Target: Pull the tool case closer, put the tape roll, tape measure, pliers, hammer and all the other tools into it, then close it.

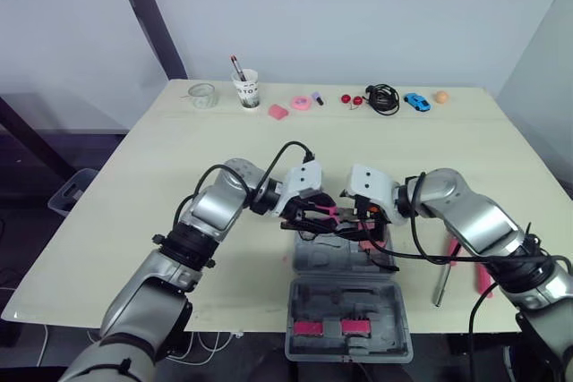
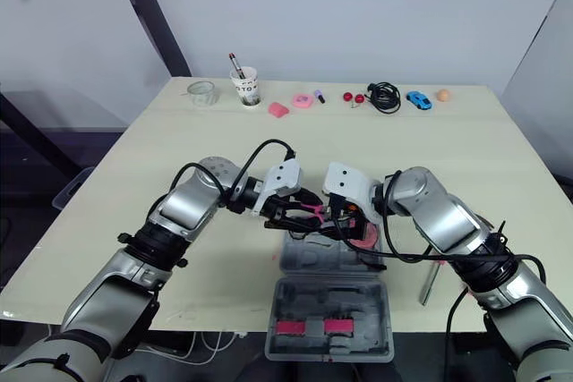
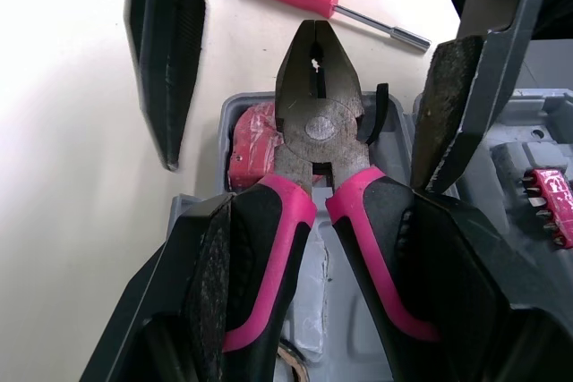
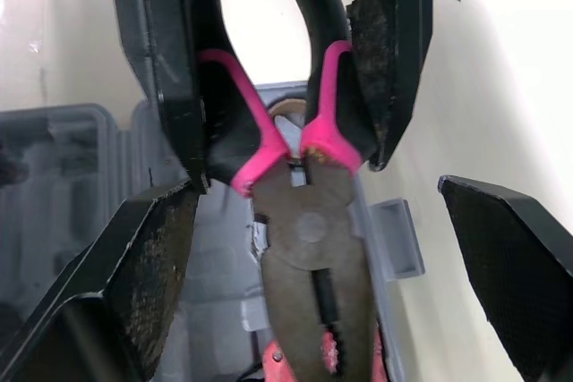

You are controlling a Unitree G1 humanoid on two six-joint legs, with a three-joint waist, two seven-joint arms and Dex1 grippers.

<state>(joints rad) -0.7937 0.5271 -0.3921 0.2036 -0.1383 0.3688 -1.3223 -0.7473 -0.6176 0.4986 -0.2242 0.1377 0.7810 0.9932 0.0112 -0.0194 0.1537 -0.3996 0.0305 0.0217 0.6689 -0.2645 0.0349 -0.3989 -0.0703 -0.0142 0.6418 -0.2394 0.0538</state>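
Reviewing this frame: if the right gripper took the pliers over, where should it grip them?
Grip the pliers by the steel head, coming from the nose end. The left gripper clamps both pink handles, so only the head juts free above the open tool case, and the open right gripper flanks it.

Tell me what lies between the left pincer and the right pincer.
The pliers: the left pincer clamps their handles, and their head reaches between the open fingers of the right pincer. Both wrist views show it.
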